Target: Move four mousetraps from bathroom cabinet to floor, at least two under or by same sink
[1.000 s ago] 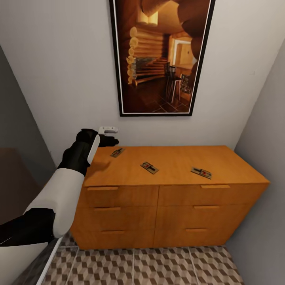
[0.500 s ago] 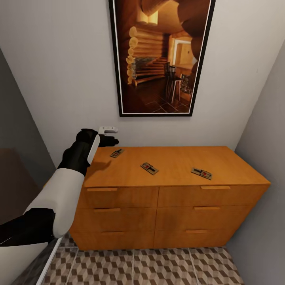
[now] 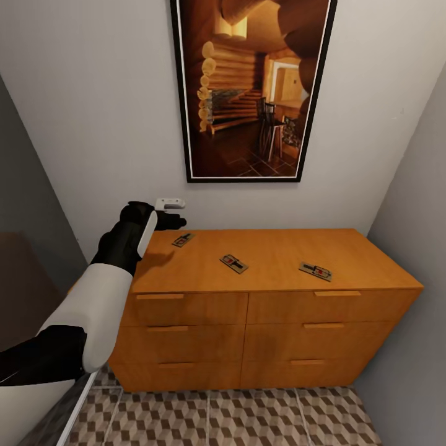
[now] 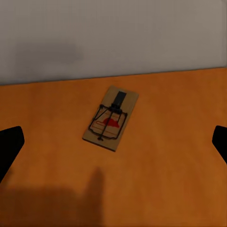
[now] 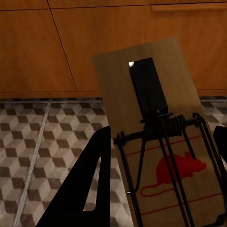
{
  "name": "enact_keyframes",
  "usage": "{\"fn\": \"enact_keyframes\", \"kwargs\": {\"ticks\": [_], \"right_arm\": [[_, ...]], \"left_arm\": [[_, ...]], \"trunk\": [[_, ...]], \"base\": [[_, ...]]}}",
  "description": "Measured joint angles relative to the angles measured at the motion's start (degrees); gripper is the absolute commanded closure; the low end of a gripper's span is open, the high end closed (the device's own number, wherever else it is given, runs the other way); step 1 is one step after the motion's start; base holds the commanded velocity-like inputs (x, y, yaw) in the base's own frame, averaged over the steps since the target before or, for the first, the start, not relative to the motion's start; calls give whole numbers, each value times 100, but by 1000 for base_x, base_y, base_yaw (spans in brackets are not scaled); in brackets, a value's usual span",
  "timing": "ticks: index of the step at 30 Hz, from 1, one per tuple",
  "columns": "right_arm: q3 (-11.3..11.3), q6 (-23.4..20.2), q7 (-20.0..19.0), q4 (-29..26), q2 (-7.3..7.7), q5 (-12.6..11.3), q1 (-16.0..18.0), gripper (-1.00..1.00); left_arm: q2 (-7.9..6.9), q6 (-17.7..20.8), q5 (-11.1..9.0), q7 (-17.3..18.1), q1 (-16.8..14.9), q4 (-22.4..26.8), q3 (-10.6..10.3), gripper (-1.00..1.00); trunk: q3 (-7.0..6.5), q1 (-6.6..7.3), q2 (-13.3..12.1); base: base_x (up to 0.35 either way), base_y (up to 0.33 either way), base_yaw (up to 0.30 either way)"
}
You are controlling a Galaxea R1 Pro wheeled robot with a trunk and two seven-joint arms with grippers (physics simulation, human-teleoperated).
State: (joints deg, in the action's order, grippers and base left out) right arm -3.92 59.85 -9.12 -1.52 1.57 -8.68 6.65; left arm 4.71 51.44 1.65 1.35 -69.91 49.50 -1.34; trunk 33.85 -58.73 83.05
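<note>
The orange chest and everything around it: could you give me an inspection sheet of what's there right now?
Surface: cabinet top, flat, drawers closed.
Job's things: three mousetraps on top, left, middle, right; a fourth mousetrap in the right gripper, above the bathroom floor.
Clutter: nothing seen.
Grippers: left gripper open, over the left trap; right shut on its trap.
Cables: nothing seen.
Surroundings: framed picture on the wall.

No readable text, label, brand or number is showing anywhere. Sole sign: a red mouse silhouette is appearing on the small flat tan wooden mousetrap board (image 5: 161,156) with dark metal parts; a red mark, shape unclear, on another such board (image 4: 111,118).
</note>
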Motion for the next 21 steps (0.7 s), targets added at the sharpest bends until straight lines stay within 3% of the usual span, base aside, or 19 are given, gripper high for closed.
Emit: {"fn": "enact_keyframes", "kwargs": {"ticks": [5,13,16,21], "right_arm": [[0,0,0,0,0,0,0,100],[1,0,0,0,2,-1,0,100],[0,0,0,0,1,3,0,100],[0,0,0,0,0,5,0,100]], "left_arm": [[-7,0,-1,5,1,3,-110,-100],[-90,0,-2,205,2,16,-506,-100],[-162,1,5,633,3,20,-539,-100],[-402,1,23,1609,3,29,-552,-100]], "trunk": [[0,0,0],[0,0,0],[0,0,0],[0,0,0]], "base": [[0,0,0],[0,0,0],[0,0,0],[0,0,0]]}}
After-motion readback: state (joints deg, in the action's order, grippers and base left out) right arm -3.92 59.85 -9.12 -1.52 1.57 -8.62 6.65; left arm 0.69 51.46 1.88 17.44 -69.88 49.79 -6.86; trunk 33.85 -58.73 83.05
